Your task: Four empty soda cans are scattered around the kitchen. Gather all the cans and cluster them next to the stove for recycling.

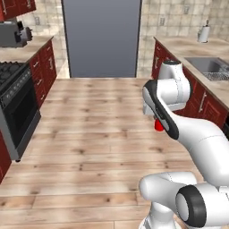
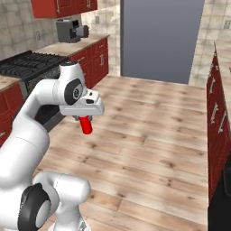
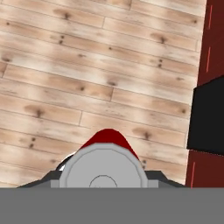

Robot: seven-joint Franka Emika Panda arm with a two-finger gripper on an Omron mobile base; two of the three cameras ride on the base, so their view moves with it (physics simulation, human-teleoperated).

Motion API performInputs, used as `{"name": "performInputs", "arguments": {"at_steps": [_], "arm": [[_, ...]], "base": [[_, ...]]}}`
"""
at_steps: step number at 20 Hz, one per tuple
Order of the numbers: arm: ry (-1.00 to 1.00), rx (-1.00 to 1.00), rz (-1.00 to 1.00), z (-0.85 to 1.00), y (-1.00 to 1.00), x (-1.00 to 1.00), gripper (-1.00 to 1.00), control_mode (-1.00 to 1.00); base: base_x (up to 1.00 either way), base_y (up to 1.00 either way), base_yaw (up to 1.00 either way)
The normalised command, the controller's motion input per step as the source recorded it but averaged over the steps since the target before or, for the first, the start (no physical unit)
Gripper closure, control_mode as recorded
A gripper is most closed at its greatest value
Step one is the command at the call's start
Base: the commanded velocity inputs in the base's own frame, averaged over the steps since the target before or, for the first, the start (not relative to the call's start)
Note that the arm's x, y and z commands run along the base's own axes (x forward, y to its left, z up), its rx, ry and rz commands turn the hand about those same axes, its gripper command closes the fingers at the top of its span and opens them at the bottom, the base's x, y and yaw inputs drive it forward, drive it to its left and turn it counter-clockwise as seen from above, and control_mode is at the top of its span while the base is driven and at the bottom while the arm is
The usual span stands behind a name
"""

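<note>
Presently a red can (image 2: 85, 125) is grasped in the fingers (image 2: 84, 118), hanging over the floor. It should be kept upright and carried level towards the stove (image 2: 28, 64), then set on the worktop (image 2: 67, 46) beside it.

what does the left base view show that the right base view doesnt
Left base view alone: the sink set in the counter on the right, with a paper towel roll behind it.

Right base view alone: the red soda can in full, hanging under the hand above the floor.

Both: the stove, the toaster oven, the wood plank floor, the grey panel at the far end, and the arm carrying that can.
</note>
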Motion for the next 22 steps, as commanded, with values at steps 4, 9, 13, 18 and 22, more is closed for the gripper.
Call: {"name": "performInputs", "arguments": {"at_steps": [4, 9, 13, 18, 22], "arm": [[0.0, 0.0, 0.0, 0.0, 0.0, 0.0, 1.0, 1.0], [0.0, 0.0, 0.0, 0.0, 0.0, 0.0, 1.0, 1.0], [0.0, 0.0, 0.0, 0.0, 0.0, 0.0, 1.0, 1.0], [0.0, 0.0, 0.0, 0.0, 0.0, 0.0, 1.0, 1.0], [0.0, 0.0, 0.0, 0.0, 0.0, 0.0, 1.0, 1.0]], "base": [[0.85, 0.01, -0.09], [0.99, 0.07, -0.04], [1.0, 0.18, 0.0], [0.99, 0.19, 0.11], [0.72, 0.09, 0.31]]}}
